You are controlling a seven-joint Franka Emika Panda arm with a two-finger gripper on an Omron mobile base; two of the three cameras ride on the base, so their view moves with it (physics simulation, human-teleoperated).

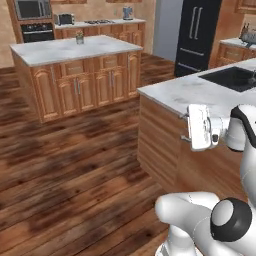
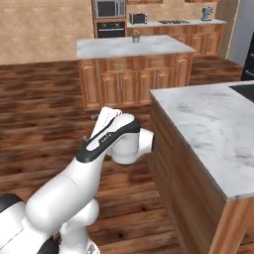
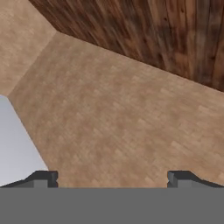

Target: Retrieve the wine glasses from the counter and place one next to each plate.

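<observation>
The pincer (image 3: 113,179) stood with its two tips wide apart and nothing between them, aimed at tan wall and plank floor and not at any worktop.

The largest risk, as I judged it, was the base. The long island (image 1: 175,92) with its black sink (image 1: 232,77) lay just beside the folded arm, so a careless drive or swing could have knocked the elbow or hand against its wooden side. Next, the robot could have driven to the wrong surface, because several marble tops looked alike. The counter (image 1: 231,43) seemed to be the short run of drawers at the far right, well apart from the arm, and the dark shape on it was too small to read. The least risk came later. A thin-stemmed glass could tip or slip if the open tips closed off-centre on it.

By count:
- One black fridge (image 1: 197,30).
- Four marble-topped units: the long island, the free-standing island (image 1: 65,50), the back run (image 1: 116,22) and the short counter.
- One sink.
- One toaster (image 1: 64,19).
- One small dark object (image 1: 79,37) on the free-standing island, whose kind I could not tell.

At this range I could not pick out the wine glasses or the plates with any certainty, so I gave no count for them.
</observation>
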